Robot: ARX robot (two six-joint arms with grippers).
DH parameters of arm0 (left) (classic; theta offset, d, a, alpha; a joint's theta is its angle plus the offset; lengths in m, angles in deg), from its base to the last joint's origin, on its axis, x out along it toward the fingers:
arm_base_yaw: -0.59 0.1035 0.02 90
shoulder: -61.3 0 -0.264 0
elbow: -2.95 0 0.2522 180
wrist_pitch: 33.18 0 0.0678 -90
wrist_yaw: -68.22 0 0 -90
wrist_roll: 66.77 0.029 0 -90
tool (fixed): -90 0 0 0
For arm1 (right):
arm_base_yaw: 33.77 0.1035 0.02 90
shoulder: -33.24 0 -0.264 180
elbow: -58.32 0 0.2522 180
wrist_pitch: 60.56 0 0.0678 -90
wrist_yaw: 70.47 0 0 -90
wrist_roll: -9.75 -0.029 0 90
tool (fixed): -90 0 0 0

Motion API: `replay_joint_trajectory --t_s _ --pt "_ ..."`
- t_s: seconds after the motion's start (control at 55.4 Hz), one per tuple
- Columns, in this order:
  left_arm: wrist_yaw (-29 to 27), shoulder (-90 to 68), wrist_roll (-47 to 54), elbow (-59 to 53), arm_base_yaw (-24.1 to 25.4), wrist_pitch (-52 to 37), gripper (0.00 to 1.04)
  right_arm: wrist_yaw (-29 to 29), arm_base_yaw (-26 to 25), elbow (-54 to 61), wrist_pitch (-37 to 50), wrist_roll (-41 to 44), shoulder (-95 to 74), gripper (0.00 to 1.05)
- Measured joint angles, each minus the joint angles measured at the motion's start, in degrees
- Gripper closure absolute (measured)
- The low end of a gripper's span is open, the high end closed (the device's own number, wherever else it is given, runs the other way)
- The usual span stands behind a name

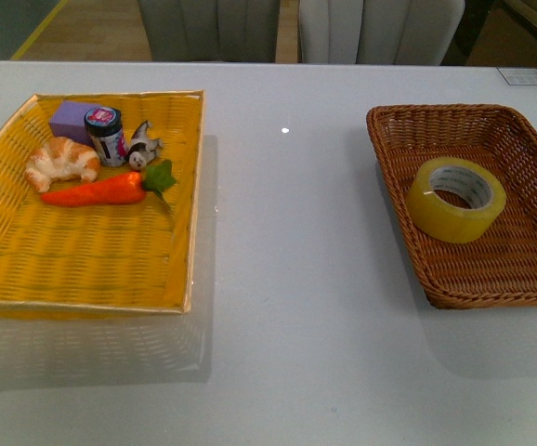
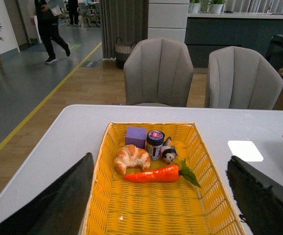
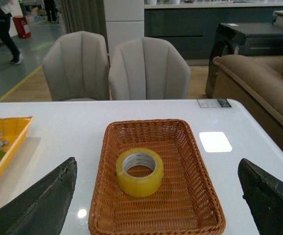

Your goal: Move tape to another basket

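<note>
In both wrist views each gripper's dark fingers sit far apart at the lower corners, the left gripper (image 2: 161, 205) and right gripper (image 3: 156, 205) spread wide, holding nothing, raised above the white bench (image 1: 287, 279); the tape (image 1: 457, 199) lies flat inside the brown basket (image 1: 529, 279) at right of the front view; at upper left, the yellow tray (image 1: 83, 260) holds a carrot (image 1: 97, 190), croissant (image 1: 62, 161) and jar (image 1: 105, 135).

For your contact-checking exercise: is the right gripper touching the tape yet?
Apart. The right wrist view shows the open right gripper well clear of the tape, which lies alone in the basket.
</note>
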Motion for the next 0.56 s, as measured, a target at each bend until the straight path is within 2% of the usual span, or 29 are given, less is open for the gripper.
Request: replay_joint_trajectory --t_s 0.559 --pt "0.0 0.0 0.0 0.0 0.0 0.0 0.09 0.0 0.0 0.0 0.0 0.0 0.0 0.09"
